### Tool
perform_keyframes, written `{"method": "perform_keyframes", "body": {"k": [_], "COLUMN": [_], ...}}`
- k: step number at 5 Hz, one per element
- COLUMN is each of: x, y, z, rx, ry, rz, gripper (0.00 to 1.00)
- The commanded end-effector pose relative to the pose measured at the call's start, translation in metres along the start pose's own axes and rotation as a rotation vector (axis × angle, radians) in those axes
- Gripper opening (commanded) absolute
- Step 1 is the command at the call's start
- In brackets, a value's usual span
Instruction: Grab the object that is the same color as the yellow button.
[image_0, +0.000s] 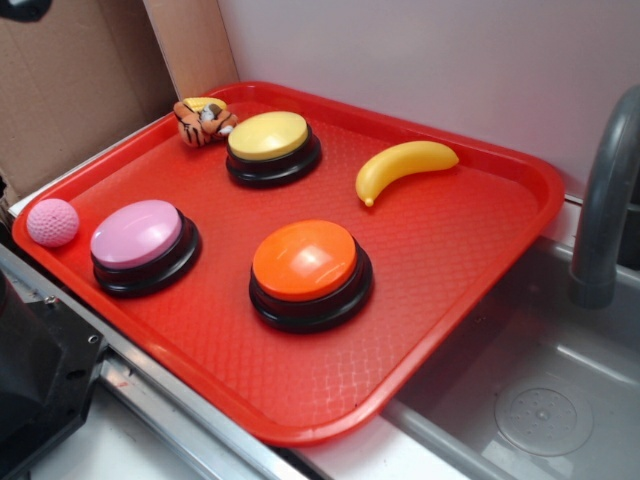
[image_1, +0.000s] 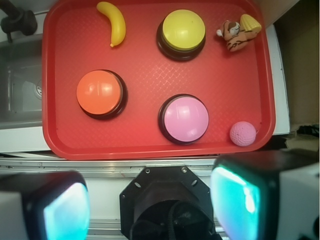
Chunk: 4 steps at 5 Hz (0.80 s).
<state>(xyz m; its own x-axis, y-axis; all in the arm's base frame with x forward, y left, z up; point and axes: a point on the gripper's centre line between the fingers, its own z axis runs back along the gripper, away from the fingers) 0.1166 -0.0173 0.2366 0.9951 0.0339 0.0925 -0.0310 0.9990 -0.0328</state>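
Observation:
A yellow toy banana (image_0: 404, 166) lies on the red tray (image_0: 470, 250) at its far right; in the wrist view the banana (image_1: 114, 22) is at the top left. The yellow button (image_0: 268, 136) on its black base stands left of it, but right of it in the wrist view (image_1: 183, 30). My gripper (image_1: 156, 210) is open and empty, high above the tray's near edge and well away from the banana. Its two teal-padded fingers (image_1: 65, 212) frame the bottom of the wrist view. Only a bit of the gripper itself shows in the exterior view, at the top left corner.
On the tray are an orange button (image_0: 305, 262), a pink button (image_0: 137, 236), a pink ball (image_0: 52, 222) and an orange striped tiger toy (image_0: 203, 120). A grey sink (image_0: 540, 400) with a faucet (image_0: 605, 200) lies to the right. Cardboard stands behind left.

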Motion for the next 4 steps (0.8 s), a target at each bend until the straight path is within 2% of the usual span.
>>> {"method": "perform_keyframes", "body": {"k": [1,2,3,4], "x": [0.0,0.017,0.037,0.065], "y": [0.0,-0.002,-0.002,-0.005], "z": [0.0,-0.007,-0.021,-0.041], "rx": [0.0,0.003,-0.026,-0.019], "ry": [0.0,-0.051,-0.136,-0.193], "rz": [0.0,-0.03,-0.046,-0.017], "gripper": [1.0,1.0,1.0,1.0]}}
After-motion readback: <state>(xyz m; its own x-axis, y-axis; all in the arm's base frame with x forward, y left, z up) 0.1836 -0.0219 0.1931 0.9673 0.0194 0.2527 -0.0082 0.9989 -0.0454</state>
